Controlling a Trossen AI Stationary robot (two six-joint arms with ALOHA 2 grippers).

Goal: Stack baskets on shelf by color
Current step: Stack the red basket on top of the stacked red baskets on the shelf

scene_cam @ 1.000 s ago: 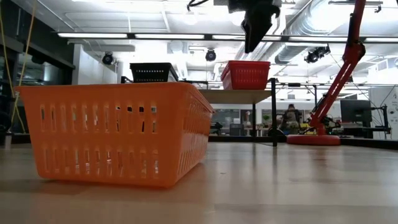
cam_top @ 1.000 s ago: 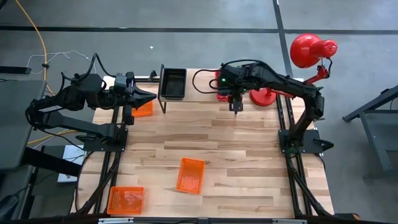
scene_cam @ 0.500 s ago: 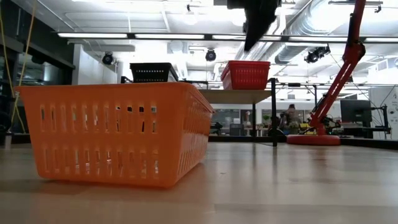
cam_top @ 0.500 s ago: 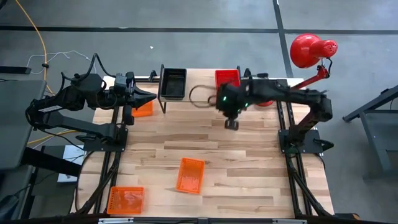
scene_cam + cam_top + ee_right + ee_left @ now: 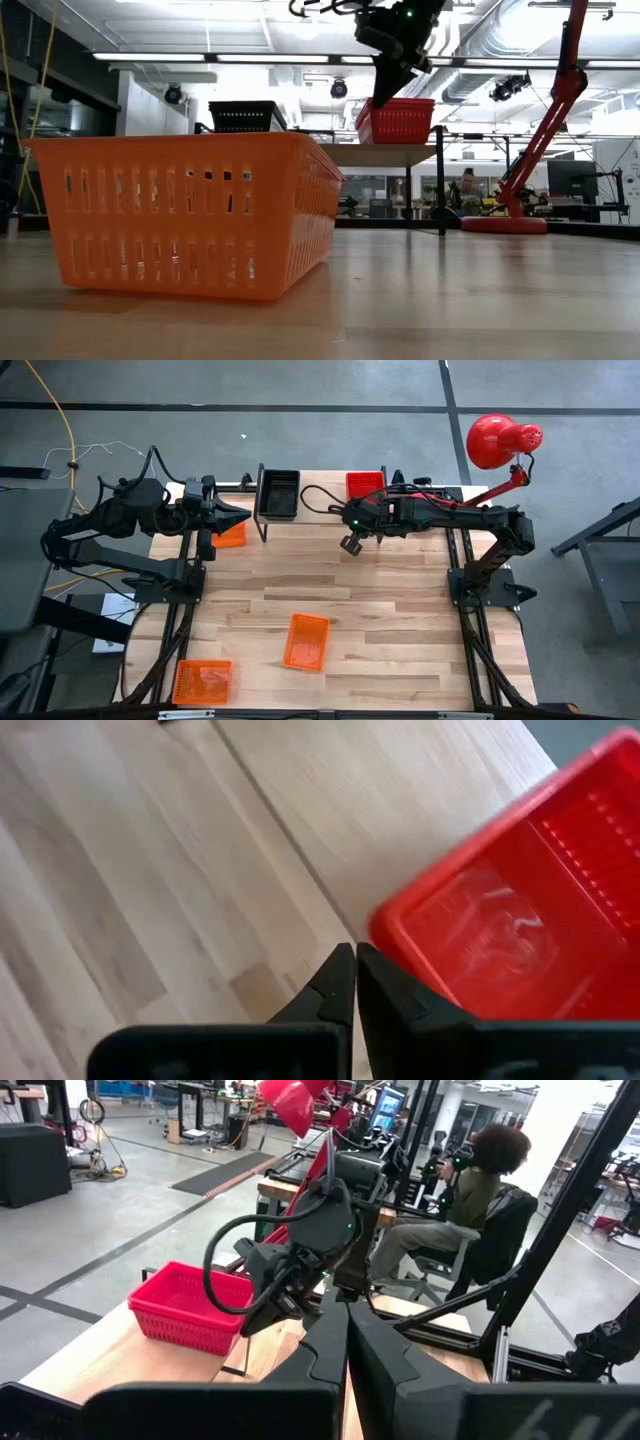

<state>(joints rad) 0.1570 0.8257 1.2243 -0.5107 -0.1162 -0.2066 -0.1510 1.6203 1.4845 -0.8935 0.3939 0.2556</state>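
Note:
A red basket (image 5: pixel 365 485) and a black basket (image 5: pixel 277 493) stand on the shelf (image 5: pixel 325 512) at the table's far edge; the low view shows the same red basket (image 5: pixel 400 120) and black basket (image 5: pixel 245 116) side by side on its top. Three orange baskets rest on the table: one (image 5: pixel 306 641) mid-table, one (image 5: pixel 203 682) at the near left corner, one (image 5: pixel 229 536) beside my left gripper. My right gripper (image 5: pixel 350 544) hangs shut just in front of the shelf, near the red basket's corner (image 5: pixel 400 935), holding nothing. My left gripper (image 5: pixel 245 515) waits shut at the far left.
A red desk lamp (image 5: pixel 500 440) stands at the far right corner, its arm reaching past the shelf. A black cable (image 5: pixel 312 495) loops over the shelf top. A person (image 5: pixel 470 1210) sits beyond the table. Bare wood lies between the shelf and the mid-table basket.
My right gripper has shut with nothing in it. It has drawn back from the red basket toward the table's left and a little toward the near edge, turning as it went. The red basket has stayed in place on the shelf.

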